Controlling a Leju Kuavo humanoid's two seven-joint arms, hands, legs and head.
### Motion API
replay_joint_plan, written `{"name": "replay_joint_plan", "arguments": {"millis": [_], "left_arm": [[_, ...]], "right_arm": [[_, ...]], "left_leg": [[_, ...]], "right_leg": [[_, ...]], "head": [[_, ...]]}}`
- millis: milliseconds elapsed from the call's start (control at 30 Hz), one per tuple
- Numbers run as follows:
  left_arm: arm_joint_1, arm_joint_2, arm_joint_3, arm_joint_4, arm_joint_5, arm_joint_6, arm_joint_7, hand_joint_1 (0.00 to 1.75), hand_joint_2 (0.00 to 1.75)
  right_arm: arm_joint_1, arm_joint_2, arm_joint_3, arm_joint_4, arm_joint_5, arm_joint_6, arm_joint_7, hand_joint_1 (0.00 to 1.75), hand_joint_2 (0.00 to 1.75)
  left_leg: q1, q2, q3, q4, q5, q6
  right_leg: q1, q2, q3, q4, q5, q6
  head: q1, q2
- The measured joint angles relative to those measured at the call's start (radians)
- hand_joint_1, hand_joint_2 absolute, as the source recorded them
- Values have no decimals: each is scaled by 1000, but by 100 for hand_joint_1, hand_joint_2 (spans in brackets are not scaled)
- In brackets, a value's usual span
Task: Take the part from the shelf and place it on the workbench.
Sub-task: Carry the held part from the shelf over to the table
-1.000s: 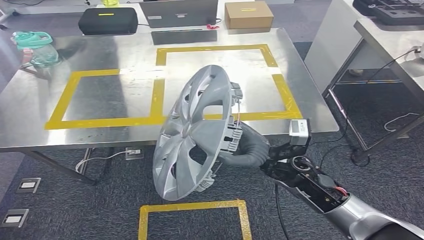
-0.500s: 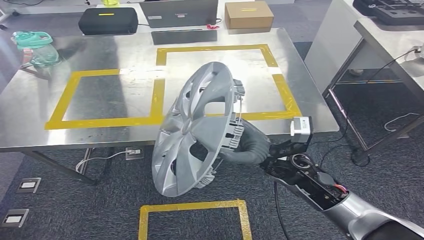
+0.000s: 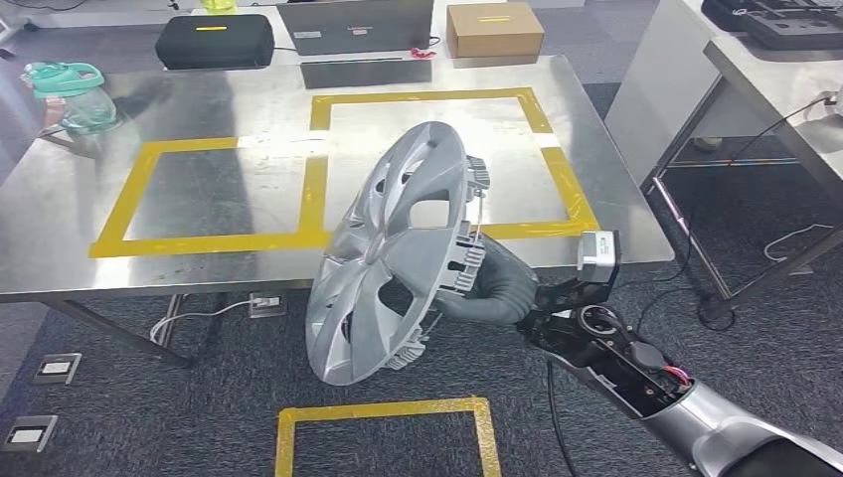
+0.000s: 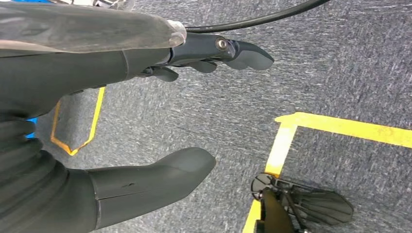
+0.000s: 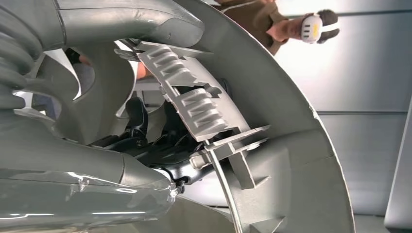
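The part is a silver wheel cover [image 3: 393, 256] with several spokes, held on edge and tilted in the air in front of the steel workbench [image 3: 199, 248]. My right hand [image 3: 492, 288] grips it from behind at the rim. In the right wrist view the thumb [image 5: 131, 22] lies over the ribbed clips on the cover's inner rim [image 5: 272, 111] while dark fingers [image 5: 145, 141] curl behind them. My left hand [image 4: 121, 111] hangs over the grey carpet with its fingers apart and nothing in it.
Yellow tape marks two rectangles on the workbench [image 3: 427, 97]. At its far edge stand a black case [image 3: 214, 40], a laptop [image 3: 356, 25] and a cardboard box [image 3: 494, 30]; a teal bottle [image 3: 70, 89] is at the left. A yellow floor square [image 3: 383, 412] lies below the cover. Another table [image 3: 775, 89] stands right. A person [image 5: 272, 22] stands beyond the cover.
My right hand has hardly moved the wheel cover.
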State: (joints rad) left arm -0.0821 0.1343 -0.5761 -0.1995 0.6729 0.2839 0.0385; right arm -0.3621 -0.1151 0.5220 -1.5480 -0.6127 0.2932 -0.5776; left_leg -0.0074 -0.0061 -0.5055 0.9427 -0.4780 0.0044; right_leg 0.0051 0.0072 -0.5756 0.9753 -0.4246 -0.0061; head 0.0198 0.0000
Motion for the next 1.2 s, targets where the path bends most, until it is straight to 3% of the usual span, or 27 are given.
{"name": "replay_joint_plan", "arguments": {"millis": [900, 1200], "left_arm": [[0, -1, -9, 0, 8, -2, 2, 0, 175], [0, -6, -12, 0, 10, -2, 3, 0, 175]], "right_arm": [[-1, -8, -31, -18, 30, -43, 39, 175, 175], [-49, -7, -25, -8, 33, -57, 48, 175, 175]], "left_leg": [[0, 0, 0, 0, 0, 0], [0, 0, 0, 0, 0, 0]], "right_leg": [[0, 0, 0, 0, 0, 0], [0, 0, 0, 0, 0, 0]], "head": [[0, 0], [-1, 0]]}}
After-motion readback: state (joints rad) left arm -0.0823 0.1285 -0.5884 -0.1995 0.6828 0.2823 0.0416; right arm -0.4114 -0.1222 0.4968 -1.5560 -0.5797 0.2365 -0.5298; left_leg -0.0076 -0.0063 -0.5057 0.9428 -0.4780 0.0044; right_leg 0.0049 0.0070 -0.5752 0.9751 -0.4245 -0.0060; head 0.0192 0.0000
